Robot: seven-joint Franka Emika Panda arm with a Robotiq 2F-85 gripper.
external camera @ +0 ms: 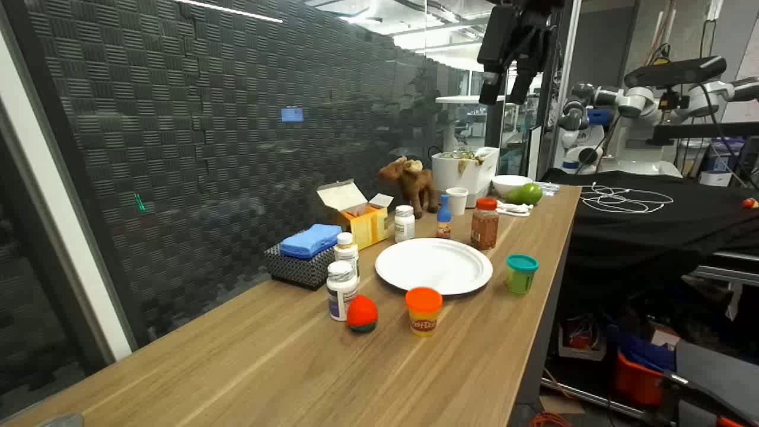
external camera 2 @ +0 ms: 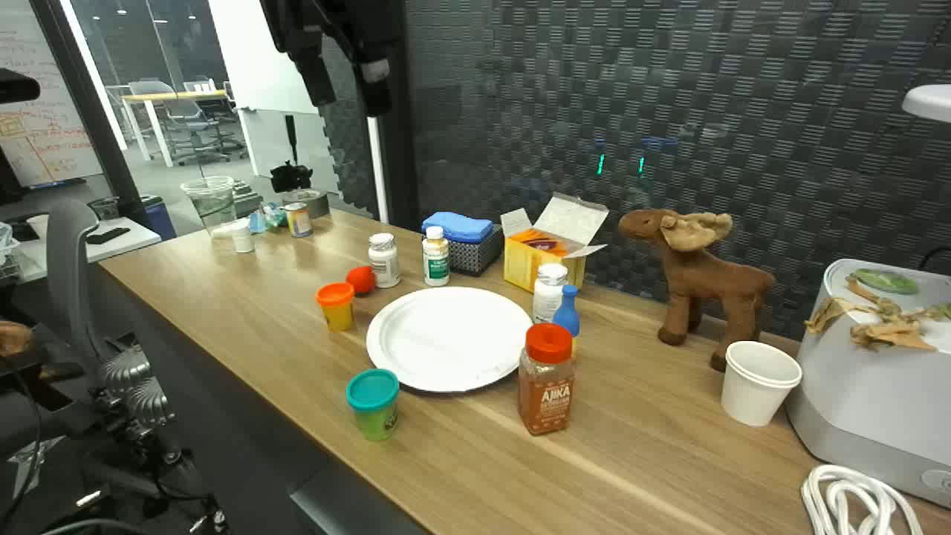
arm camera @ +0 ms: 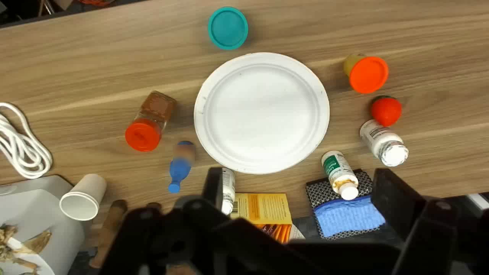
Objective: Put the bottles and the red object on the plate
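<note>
Woodgrain tabletop [external camera: 237, 379], and around one white plate [arm camera: 263, 114] stood three pill bottles [external camera 2: 436, 260], one blue bottle [external camera: 444, 217], one Ajika bottle [external camera 2: 546, 383], two lidded tubs [external camera 2: 374, 407], one red ball [arm camera: 386, 110] just beside a pill bottle; overhead hung the gripper [external camera: 504, 95], jaws spread wide!

5 bottles [external camera 2: 384, 263] — beside the plate [external camera 2: 449, 340]

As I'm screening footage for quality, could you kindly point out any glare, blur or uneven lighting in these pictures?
Wrist view: the gripper dark and out of focus, the plate bright with its rim distinct; both exterior views: the gripper nearly a silhouette, and green streaks, probably reflections, on the dark wall; in an exterior view, patches of ceiling wash out to white.
</note>
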